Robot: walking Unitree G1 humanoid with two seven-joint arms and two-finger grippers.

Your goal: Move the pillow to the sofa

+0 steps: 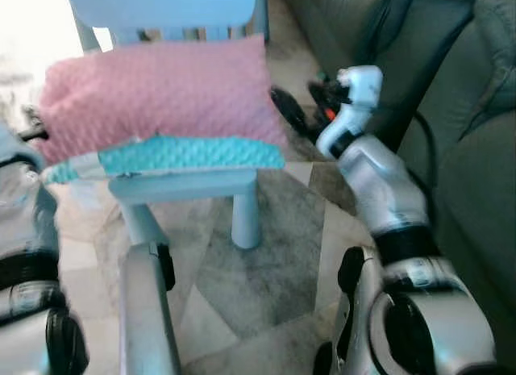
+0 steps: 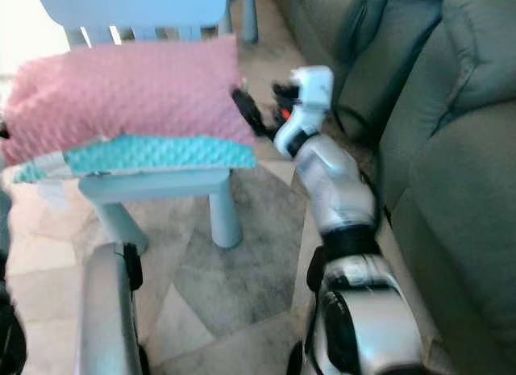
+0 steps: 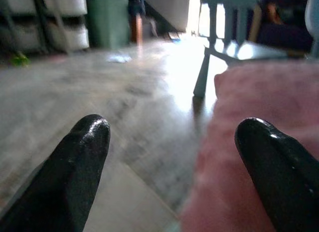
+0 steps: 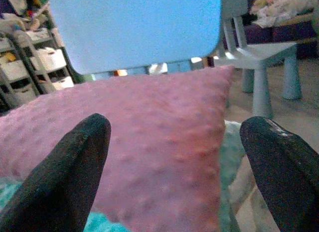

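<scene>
A pink dotted pillow (image 1: 157, 93) lies on top of a teal cushion (image 1: 189, 153) on the seat of a small light-blue chair (image 1: 185, 184). My right gripper (image 1: 305, 101) is open at the pillow's right edge. In the right wrist view its two black fingers (image 4: 75, 167) stand wide apart, with the pillow (image 4: 149, 142) just ahead of them. My left gripper (image 3: 172, 157) is open at the pillow's left edge, with the pink fabric (image 3: 249, 157) close by one finger. The grey-green sofa (image 1: 468, 149) runs along my right side.
The chair's back (image 1: 161, 4) rises behind the pillow and its front leg (image 1: 244, 218) stands on the marbled tile floor (image 1: 266, 286). Another small chair (image 3: 239, 47) and shelves of bins (image 3: 45, 17) stand farther off.
</scene>
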